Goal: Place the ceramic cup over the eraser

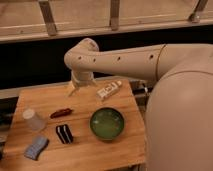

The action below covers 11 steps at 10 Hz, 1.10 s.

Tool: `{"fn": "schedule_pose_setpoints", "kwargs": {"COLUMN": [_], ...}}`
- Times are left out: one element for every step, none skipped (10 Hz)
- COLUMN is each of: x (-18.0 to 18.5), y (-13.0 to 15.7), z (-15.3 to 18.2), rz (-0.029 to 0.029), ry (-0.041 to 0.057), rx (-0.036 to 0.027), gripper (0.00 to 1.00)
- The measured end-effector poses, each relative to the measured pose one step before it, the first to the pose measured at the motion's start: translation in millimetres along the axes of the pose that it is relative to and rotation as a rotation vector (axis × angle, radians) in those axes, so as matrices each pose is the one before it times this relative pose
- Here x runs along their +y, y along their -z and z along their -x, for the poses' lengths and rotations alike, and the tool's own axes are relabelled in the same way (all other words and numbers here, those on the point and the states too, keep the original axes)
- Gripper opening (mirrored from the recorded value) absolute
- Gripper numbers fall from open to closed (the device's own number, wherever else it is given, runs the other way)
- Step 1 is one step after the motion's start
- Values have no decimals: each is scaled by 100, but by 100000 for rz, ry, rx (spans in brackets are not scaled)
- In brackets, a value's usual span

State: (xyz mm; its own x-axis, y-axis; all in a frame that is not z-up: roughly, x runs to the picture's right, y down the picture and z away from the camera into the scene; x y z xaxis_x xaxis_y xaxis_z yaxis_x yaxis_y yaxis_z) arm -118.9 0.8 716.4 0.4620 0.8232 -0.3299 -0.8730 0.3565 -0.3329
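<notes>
The ceramic cup, small, white and without a handle, stands near the left edge of the wooden table. The eraser, a black block with white stripes, lies to the right of the cup and a little nearer the front, apart from it. My gripper hangs from the cream arm over the back of the table, behind both things and well away from them. It is open and holds nothing.
A green bowl sits right of centre. A dark red elongated piece lies between the gripper and the eraser. A blue-grey wavy pad is at the front left. A white packet lies at the back. My bulky body fills the right side.
</notes>
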Motion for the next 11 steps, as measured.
{"fn": "schedule_pose_setpoints", "kwargs": {"x": [952, 1159, 1682, 1405, 1870, 1874, 1733, 1982, 2713, 1740, -148], "y": [147, 166, 158, 13, -41, -59, 21, 83, 59, -5, -12], "z": [671, 1036, 1782, 1522, 2077, 1873, 1509, 914, 400, 262, -54], "rz": [361, 504, 635, 754, 1288, 1758, 1744, 2253, 2972, 1589, -332], "ry": [3194, 3071, 4026, 3054, 4248, 4417, 4652, 4694, 6107, 3483, 67], "rx": [-1092, -1329, -1854, -1388, -1853, -1701, -1637, -1309, -812, -163, 72], "gripper": [80, 80, 80, 80, 80, 80, 80, 80, 80, 80, 80]}}
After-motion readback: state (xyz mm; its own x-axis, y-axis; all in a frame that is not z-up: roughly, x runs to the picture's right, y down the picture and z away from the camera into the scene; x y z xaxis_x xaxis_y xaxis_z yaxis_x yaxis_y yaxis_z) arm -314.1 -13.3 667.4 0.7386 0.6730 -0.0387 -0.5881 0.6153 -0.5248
